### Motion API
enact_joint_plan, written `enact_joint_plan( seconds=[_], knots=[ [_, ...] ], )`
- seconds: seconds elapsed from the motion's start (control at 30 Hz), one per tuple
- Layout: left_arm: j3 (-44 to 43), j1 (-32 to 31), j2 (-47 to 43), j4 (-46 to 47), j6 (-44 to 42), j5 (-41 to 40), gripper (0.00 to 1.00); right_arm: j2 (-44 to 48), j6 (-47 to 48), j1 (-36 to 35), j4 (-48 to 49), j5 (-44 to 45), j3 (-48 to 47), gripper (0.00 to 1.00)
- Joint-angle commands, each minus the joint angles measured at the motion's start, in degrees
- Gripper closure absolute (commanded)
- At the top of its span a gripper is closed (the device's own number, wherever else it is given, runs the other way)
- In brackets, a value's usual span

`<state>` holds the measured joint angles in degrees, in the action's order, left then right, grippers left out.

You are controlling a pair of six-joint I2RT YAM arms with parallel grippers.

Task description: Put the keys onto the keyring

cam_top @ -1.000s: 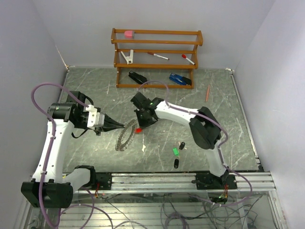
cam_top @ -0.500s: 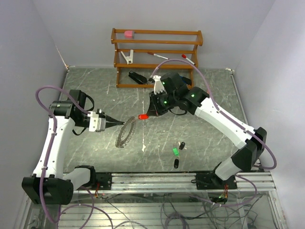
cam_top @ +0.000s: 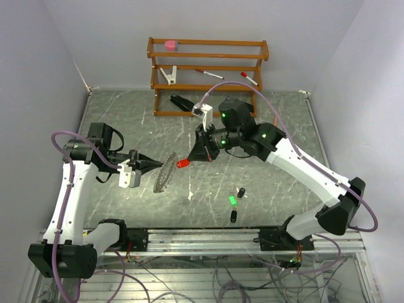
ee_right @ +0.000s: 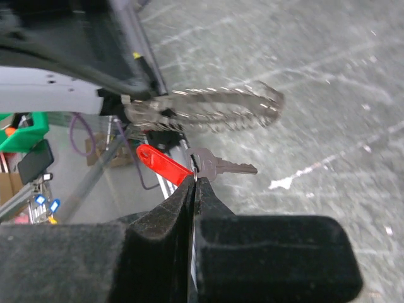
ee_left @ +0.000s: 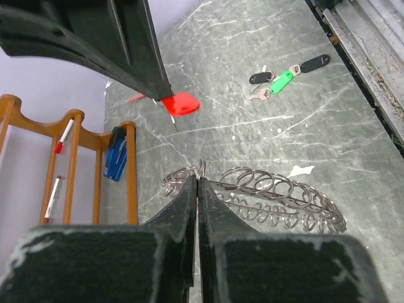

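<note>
My left gripper (cam_top: 153, 165) is shut on the rim of the keyring (cam_top: 165, 173), a large silvery ring of small loops, and holds it tilted up off the table. In the left wrist view the keyring (ee_left: 271, 189) spreads right of my closed gripper (ee_left: 199, 182). My right gripper (cam_top: 190, 158) is shut on the small ring of the red key (cam_top: 183, 163), held in the air just right of the keyring. The right wrist view shows the red key (ee_right: 163, 164) at my gripper (ee_right: 194, 180), the keyring (ee_right: 214, 107) beyond. A green key (cam_top: 232, 200) and two black keys (cam_top: 240, 192) lie on the table.
A wooden rack (cam_top: 208, 79) stands at the back with red-capped markers (cam_top: 208, 74), a white clip and a pink block. A black stapler (cam_top: 182, 102) and a blue object (cam_top: 238, 105) lie under it. An orange pen (cam_top: 276, 123) lies at the far right. A white scrap (cam_top: 190, 196) lies near the keys.
My right gripper has lifted the red key off the table and now holds it beside the keyring. My left gripper still holds the keyring up, tilted on edge.
</note>
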<state>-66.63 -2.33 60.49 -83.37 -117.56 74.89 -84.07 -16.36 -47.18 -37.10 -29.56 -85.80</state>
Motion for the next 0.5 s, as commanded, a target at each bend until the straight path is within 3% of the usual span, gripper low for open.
enact_joint_plan(
  seconds=[0.0,0.23,0.47],
  knots=[
    [1.1,0.4,-0.9,-1.9,-31.4,3.1,0.93,2.2,3.2,-4.7,6.9,-2.5,-0.6,1.00],
    [2.9,0.4,-2.0,-1.2,-37.7,4.9,0.93,2.7,7.2,-7.9,9.6,0.2,3.2,1.00],
    [5.9,0.5,-3.4,9.1,-37.5,5.0,0.93,6.1,10.9,-8.1,14.4,7.4,10.8,1.00]
  ],
)
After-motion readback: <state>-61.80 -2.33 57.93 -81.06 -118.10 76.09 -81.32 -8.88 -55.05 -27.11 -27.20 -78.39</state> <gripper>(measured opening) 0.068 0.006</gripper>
